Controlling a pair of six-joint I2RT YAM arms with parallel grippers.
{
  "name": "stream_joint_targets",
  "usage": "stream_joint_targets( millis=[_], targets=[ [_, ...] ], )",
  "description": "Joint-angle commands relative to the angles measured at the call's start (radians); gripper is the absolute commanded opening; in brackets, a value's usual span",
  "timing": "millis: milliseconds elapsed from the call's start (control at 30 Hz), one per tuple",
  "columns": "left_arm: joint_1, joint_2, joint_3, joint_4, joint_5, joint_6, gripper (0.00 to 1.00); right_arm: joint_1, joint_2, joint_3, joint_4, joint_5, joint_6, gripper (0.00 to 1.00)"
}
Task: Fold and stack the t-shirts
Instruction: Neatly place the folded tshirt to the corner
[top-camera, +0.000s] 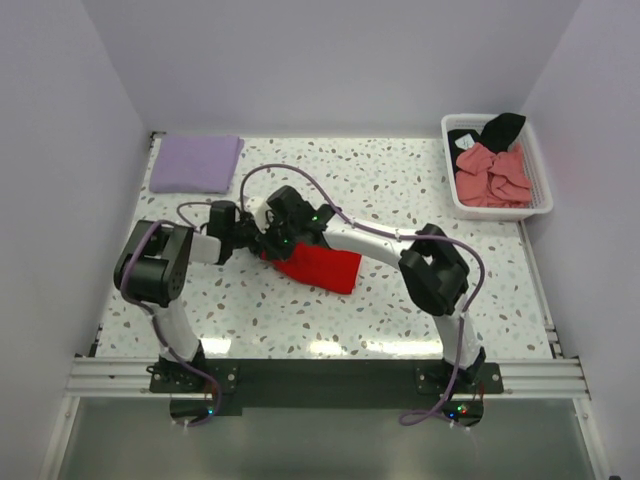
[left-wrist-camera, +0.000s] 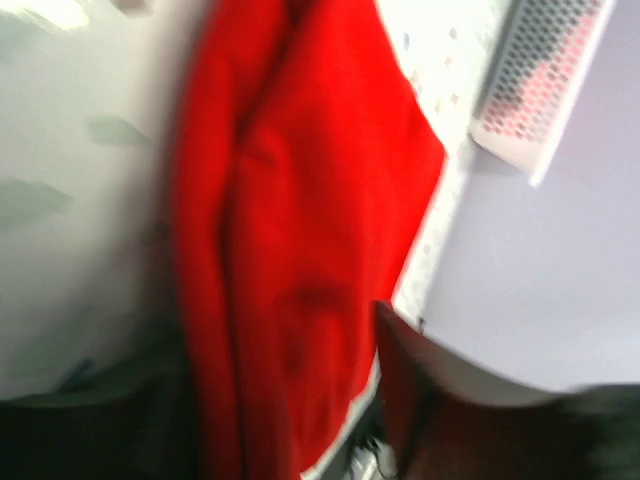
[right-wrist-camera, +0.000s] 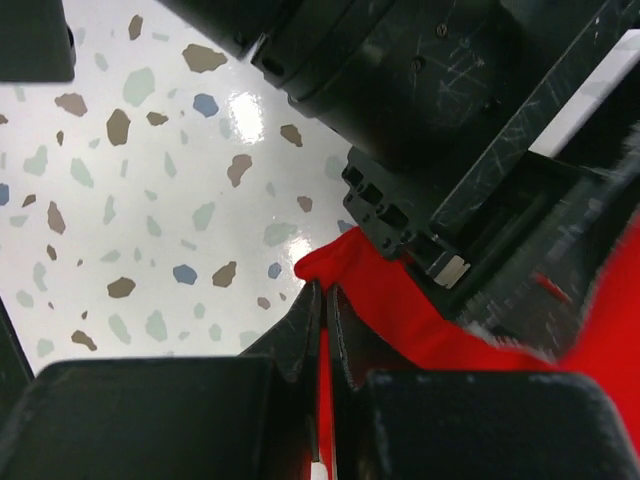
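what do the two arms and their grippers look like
The left arm and right arm match: white tube links between chunky black joint housings, on black bases. A lilac cable loops along each arm, and small green lights glow near the bases. The right gripper has slim black fingers.
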Motion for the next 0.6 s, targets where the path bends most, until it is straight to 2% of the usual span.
stream_joint_targets(
  millis=[0, 33, 100, 133, 167, 200, 233, 300, 333, 400, 433, 567],
  targets=[
    [-0.015, 0.049, 0.031, -0.009, -0.109, -0.014, 0.52, 0.004, 0.011, 0.066, 0.068, 0.007, 0.036, 0.00],
    [-0.015, 0.052, 0.039, -0.022, -0.109, -0.010, 0.46, 0.004, 0.014, 0.068, 0.068, 0.015, 0.037, 0.00],
    [-0.015, 0.056, 0.074, -0.051, -0.103, 0.027, 0.26, 0.004, 0.014, 0.066, 0.061, 0.014, 0.038, 0.00],
    [-0.015, 0.062, 0.098, -0.086, -0.106, 0.051, 0.11, 0.004, 0.011, 0.068, 0.059, 0.015, 0.038, 0.00],
    [-0.015, 0.068, 0.168, -0.135, -0.113, 0.114, 0.02, 0.004, 0.006, 0.066, 0.056, 0.017, 0.038, 0.00],
    [-0.015, 0.076, 0.215, -0.185, -0.124, 0.162, 0.00, 0.001, 0.002, 0.071, 0.050, 0.020, 0.049, 0.05],
    [-0.015, 0.096, 0.273, -0.338, -0.170, 0.215, 0.00, -0.005, -0.006, 0.066, 0.042, 0.023, 0.061, 0.20],
    [-0.006, 0.107, 0.399, -0.437, -0.211, 0.335, 0.00, -0.033, -0.044, 0.054, 0.041, 0.014, 0.079, 0.43],
    [-0.001, 0.118, 0.433, -0.491, -0.249, 0.375, 0.00, -0.044, -0.064, 0.046, 0.038, 0.018, 0.081, 0.63],
    [-0.001, 0.148, 0.542, -0.586, -0.299, 0.499, 0.00, -0.088, -0.110, 0.030, 0.033, 0.015, 0.066, 0.81],
    [0.000, 0.156, 0.572, -0.607, -0.312, 0.535, 0.00, -0.102, -0.121, 0.028, 0.023, 0.014, 0.055, 0.99],
    [0.007, 0.185, 0.750, -0.684, -0.366, 0.747, 0.00, -0.212, -0.193, 0.014, -0.010, 0.020, 0.017, 0.99]
  ],
)
